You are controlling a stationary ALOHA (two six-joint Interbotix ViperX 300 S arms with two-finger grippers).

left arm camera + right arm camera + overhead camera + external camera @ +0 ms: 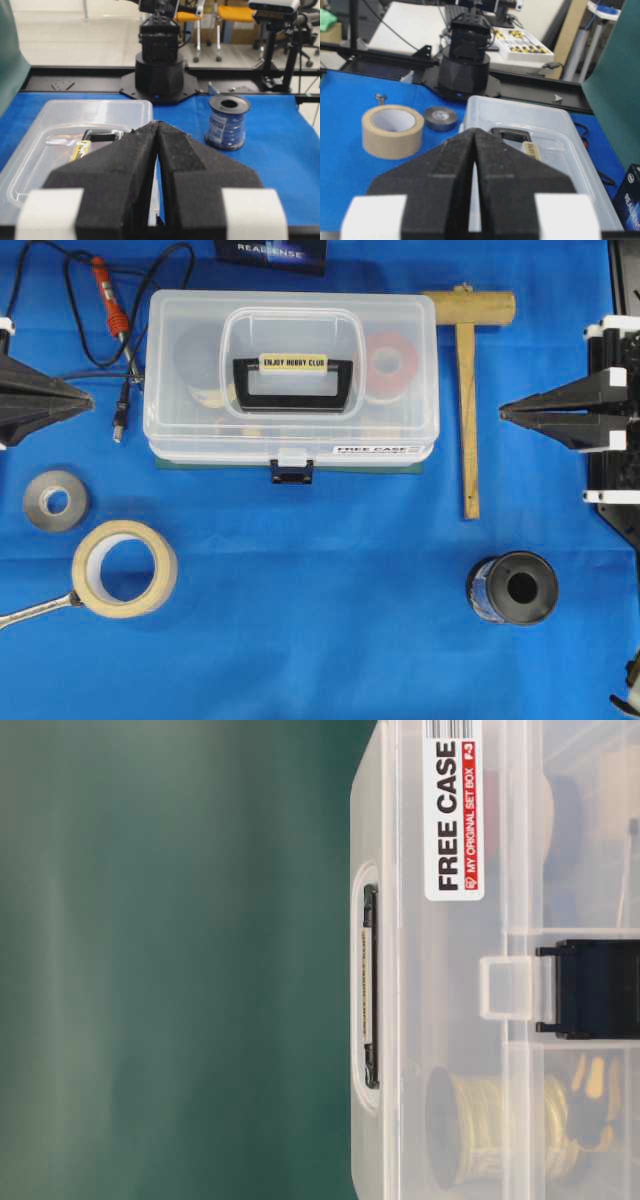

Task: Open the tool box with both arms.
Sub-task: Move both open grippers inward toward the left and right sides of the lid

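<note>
On my overhead feed the blue table (330, 620) fills nearly everything, and the tool box (290, 375) is the biggest thing on it, sitting in the upper middle with its clear lid down and its dark blue latch (291, 471) facing the near edge; I read the lid as closed, with the black handle (292, 383) lying flat in its recess. The table-level camera is pressed close to the box front, where I can see the FREE CASE sticker (453, 815) and the latch clip. My left gripper (88, 400) sits at the left edge, fingers pinched together and holding nothing, pointing toward the box but well apart from it. My right gripper (503, 412) mirrors it at the right edge, also pinched together and empty, tip aimed at the box's right end. Between the right gripper and the box lies a wooden T-shaped mallet (467, 390), its head just beside the box's top right corner. Below the left gripper I see a beige masking tape roll (124, 568), with a wrench (35, 611) touching its left side, then a smaller grey tape roll (55, 500). A blue wire spool (511, 588) stands at lower right. A red-handled tool with cables (108, 295) lies left of the box.
</note>
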